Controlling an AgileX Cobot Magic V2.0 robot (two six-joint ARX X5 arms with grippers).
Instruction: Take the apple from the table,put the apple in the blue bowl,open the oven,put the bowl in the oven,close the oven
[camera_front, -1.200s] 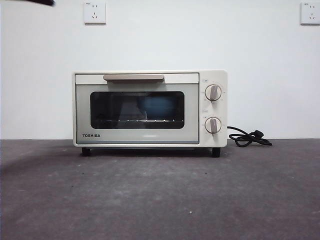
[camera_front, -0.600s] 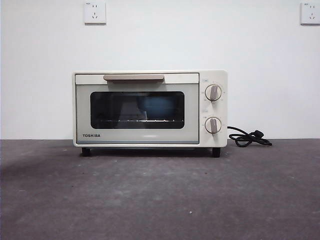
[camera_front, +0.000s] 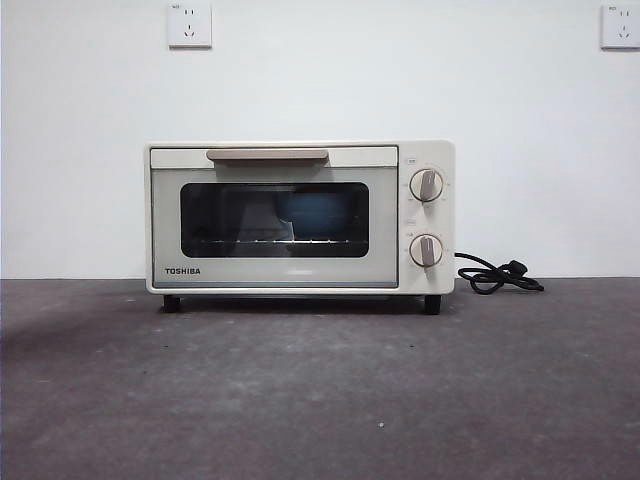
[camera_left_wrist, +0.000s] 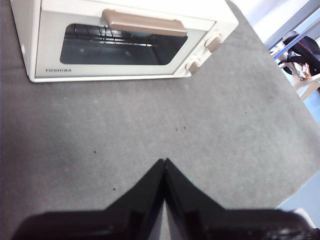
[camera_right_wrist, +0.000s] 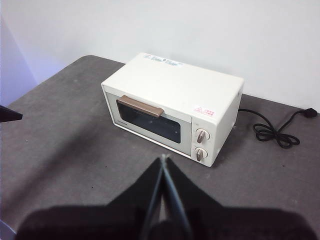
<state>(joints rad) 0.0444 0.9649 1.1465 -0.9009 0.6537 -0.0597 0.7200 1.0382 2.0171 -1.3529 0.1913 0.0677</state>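
The cream oven stands on the dark grey table with its door closed, and its beige handle sits at the top. Through the dark window a blue bowl shows dimly on the rack. The apple is hidden. My left gripper is shut and empty, held back above the table in front of the oven. My right gripper is also shut and empty, high up and well back from the oven. Neither arm shows in the front view.
A black power cord lies coiled on the table to the right of the oven, also seen as a cord in the right wrist view. Two wall sockets sit high on the white wall. The table's edge and clutter lie beyond the oven's knob side.
A black arm tip at the top left corner of the front view one second ago has gone out of view. The oven and cord have not moved.
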